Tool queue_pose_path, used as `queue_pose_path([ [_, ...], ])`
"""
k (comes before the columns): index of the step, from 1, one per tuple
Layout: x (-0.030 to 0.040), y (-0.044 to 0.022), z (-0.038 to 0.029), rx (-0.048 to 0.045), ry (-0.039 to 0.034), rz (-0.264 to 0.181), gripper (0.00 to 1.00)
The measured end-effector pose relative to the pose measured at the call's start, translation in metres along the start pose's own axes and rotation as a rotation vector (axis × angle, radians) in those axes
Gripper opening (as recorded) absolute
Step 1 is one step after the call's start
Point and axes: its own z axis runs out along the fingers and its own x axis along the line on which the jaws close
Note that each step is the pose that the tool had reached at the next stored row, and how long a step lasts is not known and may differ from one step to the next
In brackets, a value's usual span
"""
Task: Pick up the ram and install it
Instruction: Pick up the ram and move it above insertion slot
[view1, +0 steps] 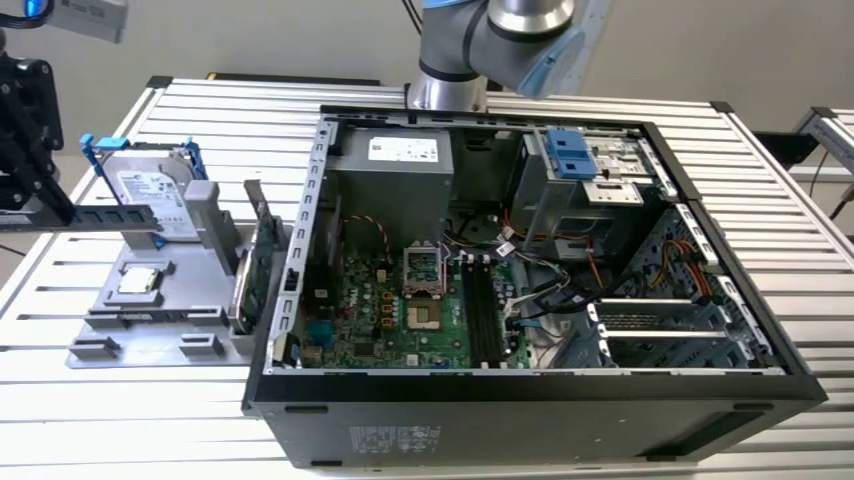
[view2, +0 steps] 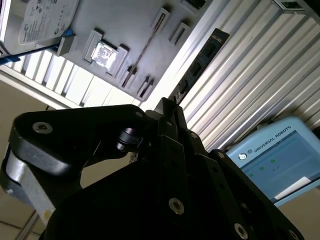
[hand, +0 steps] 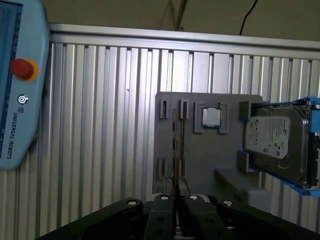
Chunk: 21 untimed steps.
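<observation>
In the exterior view my black gripper (view1: 43, 210) hangs at the far left, above the slatted table and left of the grey parts tray (view1: 160, 320). It is shut on the ram (view1: 118, 217), a thin dark-green stick held level and pointing toward the tray. Both wrist views show the ram sticking out from between the closed fingers (view2: 172, 130): a dark strip (view2: 202, 62) in the second, a thin line (hand: 176, 145) over the tray in the first. The motherboard's long memory slots (view1: 481, 315) lie inside the open computer case (view1: 534, 385), well off to the exterior view's right.
The tray carries a hard drive (view1: 147, 185) in a blue bracket, a small silver processor chip (view1: 139, 282) and an upright green expansion card (view1: 262, 250). A light-blue teach pendant (hand: 15, 85) lies on the table. The arm's base (view1: 447, 90) stands behind the case.
</observation>
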Motion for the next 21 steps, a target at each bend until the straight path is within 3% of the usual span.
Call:
queue_pose_path([
  [21,0.0007,-0.0214,-0.0007,-0.0006,0.0000,0.000,0.00],
])
